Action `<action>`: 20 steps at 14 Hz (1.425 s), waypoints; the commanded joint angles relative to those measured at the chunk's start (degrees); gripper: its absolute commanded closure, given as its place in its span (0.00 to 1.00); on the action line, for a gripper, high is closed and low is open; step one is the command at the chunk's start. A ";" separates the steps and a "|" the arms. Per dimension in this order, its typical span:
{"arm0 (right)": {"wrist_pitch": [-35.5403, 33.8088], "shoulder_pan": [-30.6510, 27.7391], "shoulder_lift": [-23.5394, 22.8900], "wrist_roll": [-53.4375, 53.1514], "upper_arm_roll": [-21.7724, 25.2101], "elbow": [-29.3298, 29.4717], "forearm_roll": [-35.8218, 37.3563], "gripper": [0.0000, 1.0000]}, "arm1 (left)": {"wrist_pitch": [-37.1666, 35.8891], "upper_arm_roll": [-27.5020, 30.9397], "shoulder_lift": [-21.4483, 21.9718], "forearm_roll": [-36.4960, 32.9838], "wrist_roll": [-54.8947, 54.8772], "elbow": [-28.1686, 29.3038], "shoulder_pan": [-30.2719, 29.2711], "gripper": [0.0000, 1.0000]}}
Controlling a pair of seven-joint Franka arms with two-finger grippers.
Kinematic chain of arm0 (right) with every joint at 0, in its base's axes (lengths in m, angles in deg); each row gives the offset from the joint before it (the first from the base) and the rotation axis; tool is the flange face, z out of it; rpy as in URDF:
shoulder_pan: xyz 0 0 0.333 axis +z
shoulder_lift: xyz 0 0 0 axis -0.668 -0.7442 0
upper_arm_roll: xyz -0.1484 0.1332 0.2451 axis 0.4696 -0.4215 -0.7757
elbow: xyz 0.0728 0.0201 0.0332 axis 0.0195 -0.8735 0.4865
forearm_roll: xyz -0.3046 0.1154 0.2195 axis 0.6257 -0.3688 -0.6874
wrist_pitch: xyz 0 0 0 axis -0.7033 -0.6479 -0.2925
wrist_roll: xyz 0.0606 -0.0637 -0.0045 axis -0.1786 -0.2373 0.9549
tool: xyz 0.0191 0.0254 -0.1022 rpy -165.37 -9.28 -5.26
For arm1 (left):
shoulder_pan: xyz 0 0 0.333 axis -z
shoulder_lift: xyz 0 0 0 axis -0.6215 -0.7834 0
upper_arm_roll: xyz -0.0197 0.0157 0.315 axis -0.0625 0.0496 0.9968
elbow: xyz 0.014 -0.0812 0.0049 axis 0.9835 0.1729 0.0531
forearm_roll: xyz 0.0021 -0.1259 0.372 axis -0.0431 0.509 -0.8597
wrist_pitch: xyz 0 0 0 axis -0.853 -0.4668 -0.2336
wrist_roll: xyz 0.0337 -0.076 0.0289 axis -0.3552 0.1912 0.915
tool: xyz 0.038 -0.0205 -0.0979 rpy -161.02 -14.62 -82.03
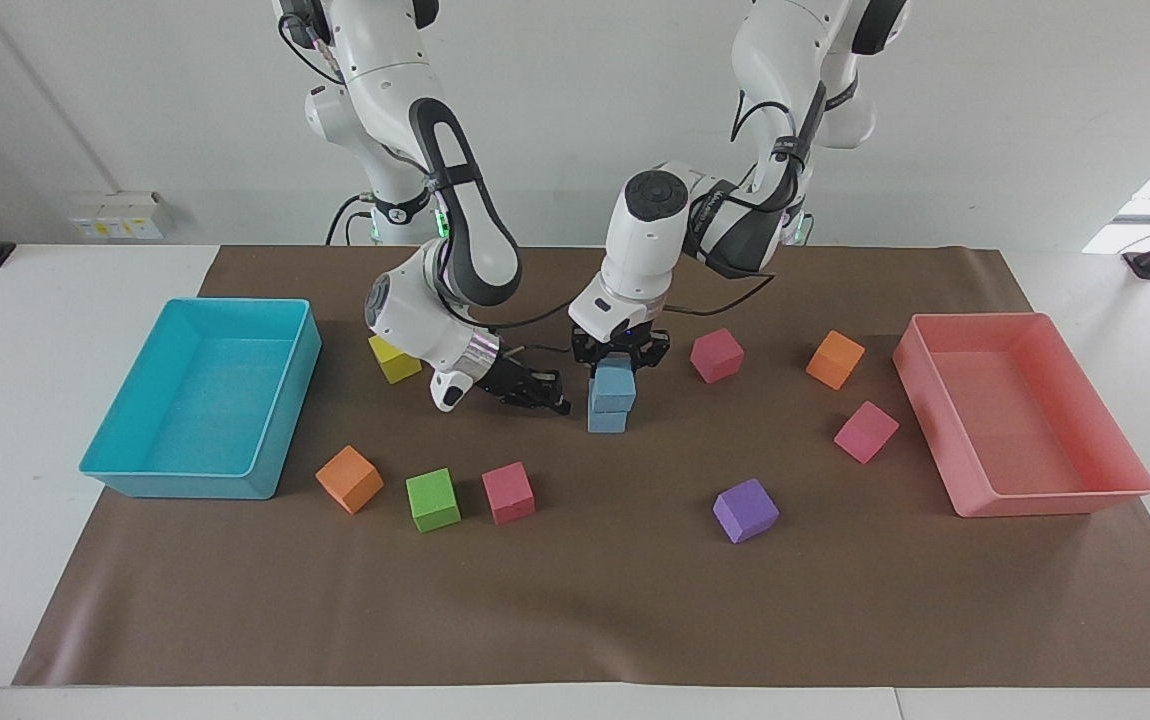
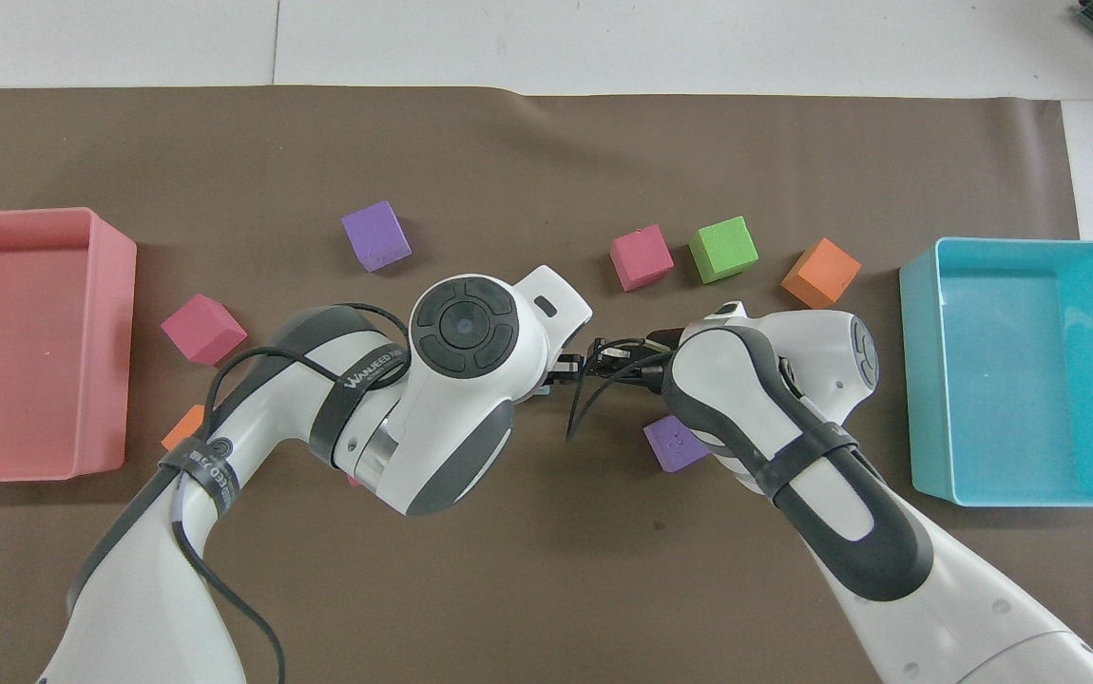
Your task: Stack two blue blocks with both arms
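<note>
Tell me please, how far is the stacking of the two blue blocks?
Nearly done. The upper blue block already sits on the lower blue block, roughly lined up, in the facing view. In hand: the left gripper is closed on the upper block. The right gripper waits low beside the stack. Left: release the block and lift the left gripper away.

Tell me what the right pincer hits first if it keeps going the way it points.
Probably the blue blocks: the right pincer points low across the mat at them, just beside it. Depth alignment is uncertain.
</note>
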 commanded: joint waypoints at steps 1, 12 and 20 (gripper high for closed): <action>0.93 -0.08 -0.56 1.94 -0.28 0.47 -2.04 1.00 | 1.70 0.75 0.78 -1.09 0.17 1.76 0.96 1.00; 0.93 -0.08 -0.56 1.94 -0.28 0.39 -2.04 1.00 | 2.67 0.75 0.96 -1.00 -1.41 2.28 0.96 0.99; 0.93 -0.08 -0.56 1.94 -0.28 0.39 -2.04 1.00 | 2.58 0.66 1.05 -1.00 -1.41 2.46 0.96 0.93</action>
